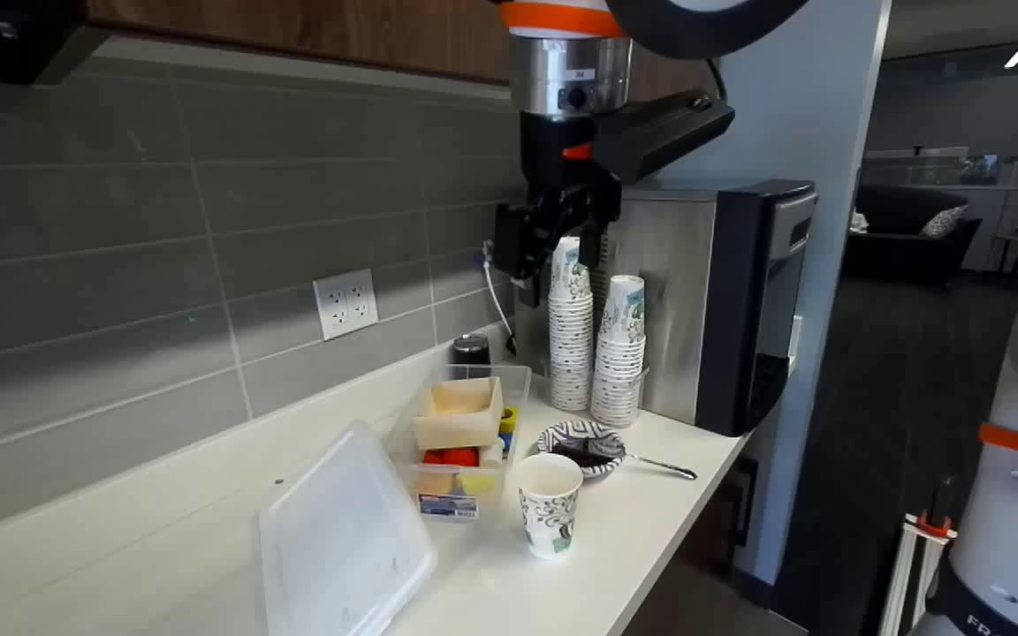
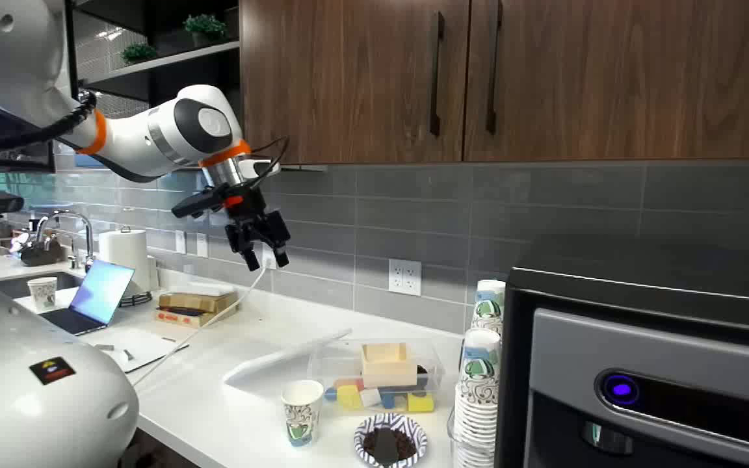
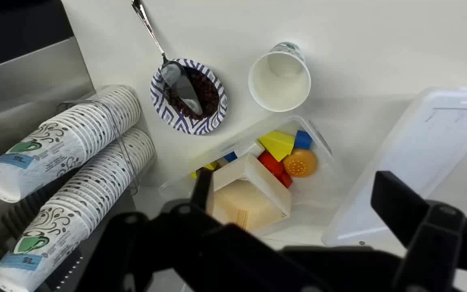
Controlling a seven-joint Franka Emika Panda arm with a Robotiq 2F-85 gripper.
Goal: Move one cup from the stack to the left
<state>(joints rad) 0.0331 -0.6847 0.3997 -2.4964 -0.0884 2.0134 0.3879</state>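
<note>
A single white paper cup with dark speckled print (image 1: 550, 511) stands upright on the counter, open end up, beside the small patterned bowl. It also shows in an exterior view (image 2: 301, 416) and in the wrist view (image 3: 280, 81). Two tall stacks of upside-down cups, the nearer one (image 1: 620, 371) and the farther one (image 1: 571, 353), stand against the steel machine. Both lie at the left in the wrist view (image 3: 91, 125). My gripper (image 2: 266, 261) is open and empty, high above the counter. In the wrist view its fingers (image 3: 294, 188) stand wide apart with nothing between them.
The bowl (image 1: 583, 442) holds dark bits and a spoon. A clear bin (image 1: 513, 397) holds toy blocks and a pale box (image 1: 459, 415); its lid (image 1: 345, 534) lies beside it. The steel machine (image 1: 664, 300) and tiled wall (image 1: 323, 221) bound the counter. Cabinets (image 2: 361, 78) hang above.
</note>
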